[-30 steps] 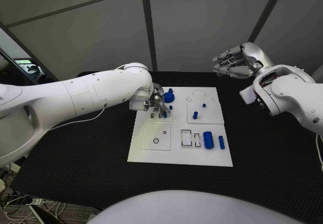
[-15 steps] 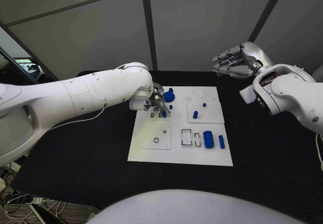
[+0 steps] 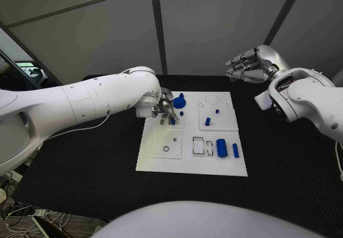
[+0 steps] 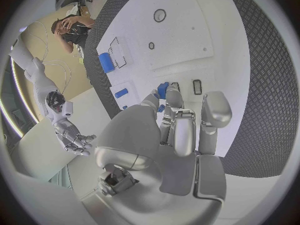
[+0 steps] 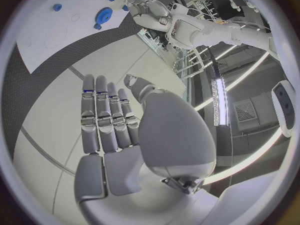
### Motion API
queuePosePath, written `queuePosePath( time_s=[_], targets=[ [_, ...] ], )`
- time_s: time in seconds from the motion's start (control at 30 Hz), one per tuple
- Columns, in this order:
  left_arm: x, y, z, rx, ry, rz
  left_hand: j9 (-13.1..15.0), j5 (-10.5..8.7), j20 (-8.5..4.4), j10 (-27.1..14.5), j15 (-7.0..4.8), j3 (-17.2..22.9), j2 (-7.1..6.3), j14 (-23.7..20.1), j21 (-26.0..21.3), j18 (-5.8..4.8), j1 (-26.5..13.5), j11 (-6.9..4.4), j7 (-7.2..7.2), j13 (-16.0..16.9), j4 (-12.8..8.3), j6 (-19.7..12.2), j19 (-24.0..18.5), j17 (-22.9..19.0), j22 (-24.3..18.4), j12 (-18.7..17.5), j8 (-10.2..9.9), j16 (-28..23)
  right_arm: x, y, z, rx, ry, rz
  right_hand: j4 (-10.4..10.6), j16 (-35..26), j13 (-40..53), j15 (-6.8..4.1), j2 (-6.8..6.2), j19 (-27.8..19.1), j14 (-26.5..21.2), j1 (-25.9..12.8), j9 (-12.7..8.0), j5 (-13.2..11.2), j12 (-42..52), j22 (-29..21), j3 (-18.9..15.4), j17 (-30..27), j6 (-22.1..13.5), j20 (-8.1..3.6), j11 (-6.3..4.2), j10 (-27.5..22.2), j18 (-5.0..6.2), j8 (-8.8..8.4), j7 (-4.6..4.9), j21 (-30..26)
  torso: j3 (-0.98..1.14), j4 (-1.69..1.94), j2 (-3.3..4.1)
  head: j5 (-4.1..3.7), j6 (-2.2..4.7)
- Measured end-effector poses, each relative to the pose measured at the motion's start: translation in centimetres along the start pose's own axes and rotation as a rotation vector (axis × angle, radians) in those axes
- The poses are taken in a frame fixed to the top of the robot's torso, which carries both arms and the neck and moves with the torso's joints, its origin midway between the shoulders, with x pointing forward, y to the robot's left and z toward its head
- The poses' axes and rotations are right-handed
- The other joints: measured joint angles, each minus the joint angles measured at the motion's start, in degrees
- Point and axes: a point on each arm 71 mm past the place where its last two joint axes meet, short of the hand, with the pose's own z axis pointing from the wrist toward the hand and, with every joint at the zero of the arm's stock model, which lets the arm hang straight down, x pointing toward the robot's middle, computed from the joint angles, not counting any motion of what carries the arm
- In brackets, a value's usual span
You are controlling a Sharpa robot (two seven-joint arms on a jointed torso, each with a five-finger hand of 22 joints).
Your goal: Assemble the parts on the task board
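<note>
The white task board (image 3: 192, 168) lies in the middle of the black table. My left hand (image 3: 164, 106) hovers low over its far left corner and pinches a small blue part (image 3: 172, 120) between thumb and fingertip. In the left wrist view that small blue part (image 4: 162, 90) sits at the fingertips (image 4: 174, 96), beside two dark slots in the board (image 4: 187, 30). A blue gear (image 3: 179, 103) stands just right of the hand. My right hand (image 3: 250, 67) is raised off the back right of the board, holding nothing, its fingers (image 5: 106, 115) straight.
Two short blue pegs (image 3: 207, 121) stand in the far right plate. A thick blue cylinder (image 3: 221, 148) and a thin one (image 3: 235, 150) lie at the board's right edge. Black table (image 3: 79, 163) surrounds the board.
My left hand has shifted very slightly over the board's far left corner with the small blue part. The right hand has not moved.
</note>
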Motion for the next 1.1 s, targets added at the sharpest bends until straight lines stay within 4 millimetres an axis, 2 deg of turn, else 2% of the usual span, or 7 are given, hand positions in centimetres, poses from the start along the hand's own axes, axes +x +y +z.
queuePosePath(
  time_s=[0.03,0.1,0.17,0.3,0.5,0.87,1.1],
  targets=[
    [0.0,0.1,-0.1,0.002,-0.006,-0.009,0.6,0.0,0.0,0.01,0.0,0.96,-0.57,0.0,0.06,0.0,-0.56,-0.01,0.09,0.21,0.81,-0.09,0.0,0.0,0.1,0.0,0.45,0.0,0.0,0.0,0.0,0.001,0.001,0.0,0.0,0.0,0.0,0.0,0.0,0.0,0.0,0.0,0.0,0.0,0.0,-0.01,0.0,0.0,0.0,0.0,0.09,-0.09,0.0,0.0,0.0,0.0,0.01,0.01,-0.01,0.0,-0.01],
    [0.0,0.3,-0.3,0.005,-0.018,-0.026,1.54,0.01,0.0,0.31,0.0,5.45,-2.34,0.0,0.33,0.0,-2.35,0.09,-0.04,0.7,0.6,-0.23,0.0,0.0,0.33,0.04,1.18,0.0,0.0,-0.1,0.0,0.003,0.002,-0.001,0.0,0.0,0.0,0.0,0.0,0.0,0.0,0.0,0.0,0.0,0.0,-0.01,0.0,0.0,0.0,0.0,0.08,-0.09,0.0,0.0,0.0,0.0,0.02,0.03,-0.01,-0.01,-0.07],
    [0.0,0.5,-0.5,0.009,-0.035,-0.045,2.78,0.01,0.0,0.58,0.0,12.28,-4.95,0.0,0.67,-0.01,-5.37,0.32,-0.03,0.98,-0.4,-0.8,0.0,0.0,0.56,0.42,2.08,0.0,-0.1,-0.1,0.0,0.005,0.004,-0.001,0.0,0.0,0.0,0.0,0.0,0.0,0.0,0.0,0.0,0.0,-0.22,-0.04,0.0,-0.06,0.0,0.0,0.08,-0.09,0.0,0.0,0.0,0.0,0.02,0.05,-0.03,-0.01,-0.1],
    [0.0,0.9,-0.9,0.016,-0.071,-0.083,4.04,0.01,-0.16,1.15,0.0,17.63,-6.83,0.0,1.15,0.0,-8.58,0.3,-0.22,1.41,-1.04,-0.99,0.24,0.0,0.75,0.68,2.94,0.32,-0.1,-0.3,0.0,0.011,0.006,-0.003,0.0,0.01,0.0,0.0,0.0,0.0,0.0,0.0,0.0,0.0,-0.25,-0.16,0.0,-0.2,0.0,0.0,0.08,-0.09,0.0,0.0,0.0,-0.28,0.02,0.14,-0.08,0.1,-0.18],
    [0.5,1.2,-1.3,0.029,-0.111,-0.126,4.61,0.0,-0.08,1.48,0.0,19.46,-7.37,0.0,2.44,-0.01,-9.23,0.19,-0.22,1.8,-1.3,-0.99,1.13,0.0,0.75,1.06,3.12,0.32,-0.3,-0.5,-0.1,0.018,0.01,-0.005,0.0,0.01,0.0,0.21,0.23,0.0,-0.21,-0.23,0.0,0.0,-0.25,-0.25,0.0,-0.31,0.0,0.0,0.08,-0.09,0.0,0.0,0.0,-0.28,0.11,0.45,-0.21,0.53,-0.1],
    [2.2,1.5,-1.5,0.045,-0.19,-0.193,5.15,-0.04,-0.3,2.04,-0.19,20.99,-7.97,-0.2,3.55,-0.01,-9.84,0.38,-0.22,2.37,-1.42,-0.99,1.75,0.0,0.75,1.57,3.75,0.54,-0.5,-0.8,-0.1,0.027,0.015,-0.008,0.0,0.01,0.0,0.21,0.3,0.0,-0.21,-0.3,0.0,0.0,-0.47,-0.37,0.0,-0.44,0.0,0.0,0.08,-0.08,0.0,0.0,0.0,-0.51,0.36,1.41,-0.62,0.29,-0.51],
    [3.5,1.5,-1.4,0.052,-0.246,-0.192,5.54,-0.06,-0.49,2.51,-0.41,22.32,-8.66,0.0,4.25,-0.01,-10.53,0.1,-0.22,2.51,-1.49,-0.99,2.37,0.0,0.74,1.57,4.06,0.77,-0.5,-0.9,-0.1,0.028,0.018,-0.01,0.0,0.01,0.0,0.21,0.3,0.0,-0.21,-0.3,0.0,0.0,-0.47,-0.43,0.0,-0.51,0.0,0.0,0.08,-0.08,0.0,0.0,0.0,-0.51,0.48,1.68,-0.73,0.09,-0.7]
  ],
)
